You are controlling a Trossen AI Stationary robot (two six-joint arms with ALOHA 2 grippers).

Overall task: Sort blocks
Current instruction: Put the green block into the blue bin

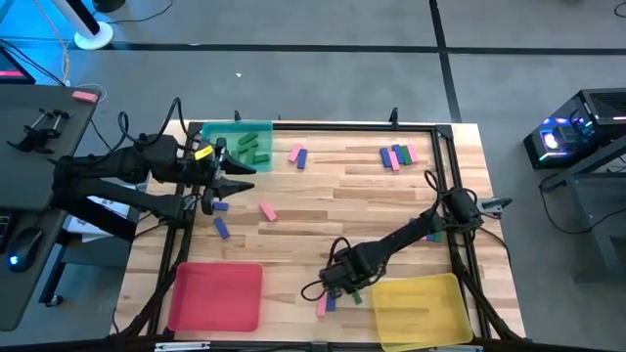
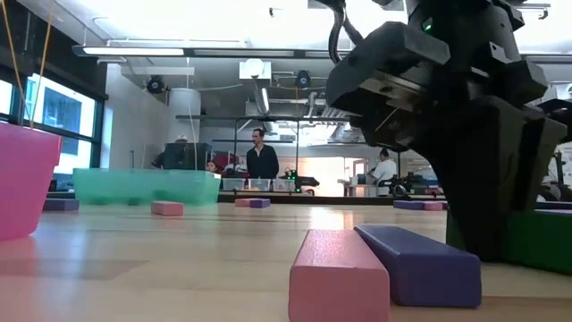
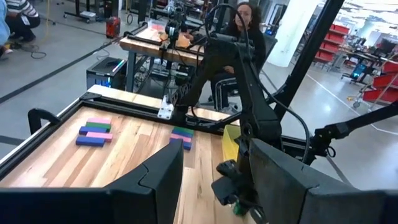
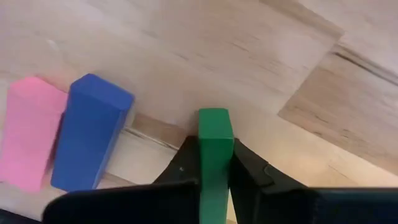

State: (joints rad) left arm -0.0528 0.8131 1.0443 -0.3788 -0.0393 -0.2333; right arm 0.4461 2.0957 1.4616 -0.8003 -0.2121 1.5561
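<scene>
Right gripper clamped on 1 green block just beside the yellow tray — pink block and blue block alongside — left gripper part-open, empty.

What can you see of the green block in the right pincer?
The green block is a small, smooth rectangular bar with sharp edges, solid matte green. The right pincer is shut on it, a dark finger pressed to each long side, its free end jutting forward. It sits low over the wooden table, beside a blue block and a pink block, touching neither.
</scene>
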